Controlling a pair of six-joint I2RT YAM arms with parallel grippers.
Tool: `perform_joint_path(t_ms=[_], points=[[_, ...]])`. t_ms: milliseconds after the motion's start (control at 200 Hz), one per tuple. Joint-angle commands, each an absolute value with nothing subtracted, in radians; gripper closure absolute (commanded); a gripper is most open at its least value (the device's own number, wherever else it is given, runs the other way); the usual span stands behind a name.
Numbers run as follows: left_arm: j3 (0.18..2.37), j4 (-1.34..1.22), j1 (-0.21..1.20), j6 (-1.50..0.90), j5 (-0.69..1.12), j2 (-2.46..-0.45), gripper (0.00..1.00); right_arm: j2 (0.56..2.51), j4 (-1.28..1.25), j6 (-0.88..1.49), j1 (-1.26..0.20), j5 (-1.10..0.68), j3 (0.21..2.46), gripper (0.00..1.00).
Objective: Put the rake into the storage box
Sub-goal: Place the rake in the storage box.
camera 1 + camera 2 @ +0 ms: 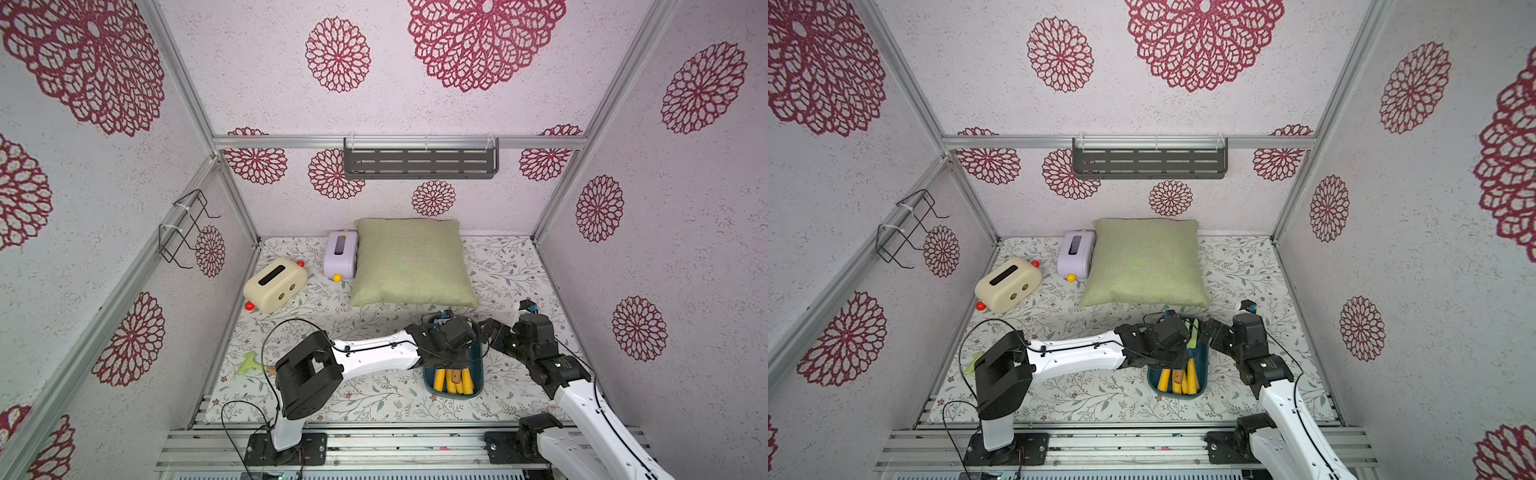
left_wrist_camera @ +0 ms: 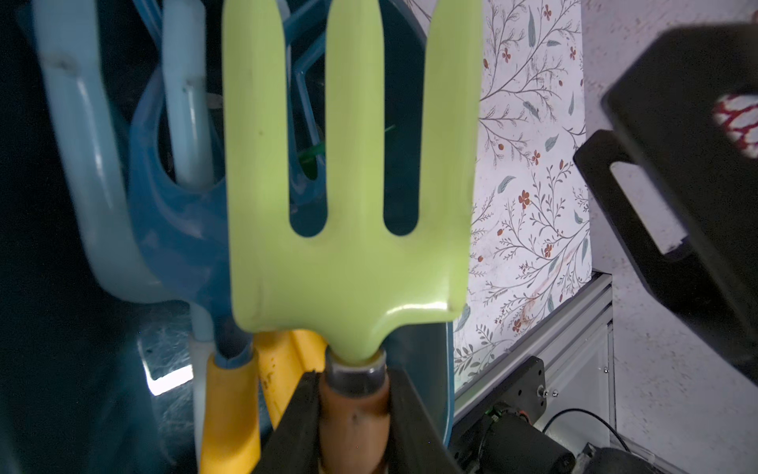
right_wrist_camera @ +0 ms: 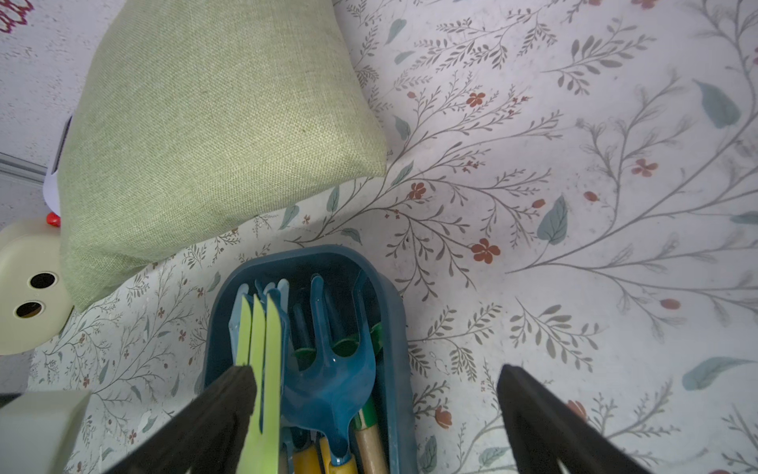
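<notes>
The rake (image 2: 348, 197) has a pale green three-tined head and a brown wooden handle. My left gripper (image 2: 353, 410) is shut on that handle just below the metal collar. It holds the rake lengthwise over the storage box (image 1: 478, 374), a dark teal tub, with the head (image 1: 1192, 338) toward the far end. Whether the rake rests on the tools beneath I cannot tell. The right wrist view shows the rake (image 3: 262, 349) edge-on inside the storage box (image 3: 396, 328) outline. My right gripper (image 3: 373, 385) stands open beside the tub's right side, holding nothing.
Blue tools (image 3: 328, 381) with yellow handles (image 1: 451, 382) lie in the tub. A green cushion (image 1: 411, 262) sits just behind it, with cream (image 1: 274, 284) and lilac (image 1: 341, 253) toy boxes to the left. A pale green tool (image 1: 249, 363) lies beside the left arm.
</notes>
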State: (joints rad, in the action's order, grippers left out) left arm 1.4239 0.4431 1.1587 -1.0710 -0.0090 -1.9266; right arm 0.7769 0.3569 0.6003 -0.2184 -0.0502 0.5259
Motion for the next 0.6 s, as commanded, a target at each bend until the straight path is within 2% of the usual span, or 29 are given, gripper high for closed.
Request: perform_joint_path(t_ms=[0,70,345,595], points=[[1.41,0.447,1.18,-1.089,-0.029,-1.919,0.68,0.774,0.33,0.576,-0.21,-0.08,0.529,0.01],[1.397,0.44,1.178,-1.092,-0.037,-1.906,0.56,0.776,0.325,0.576,-0.21,-0.089,0.529,0.01],[1.364,0.487,1.175,-1.069,-0.103,-1.839,0.43,0.772,0.316,0.566,-0.209,-0.137,0.541,0.01],[1.252,0.614,1.155,-1.056,-0.284,-1.621,0.24,0.761,0.17,0.541,-0.23,-0.381,0.549,0.01]])
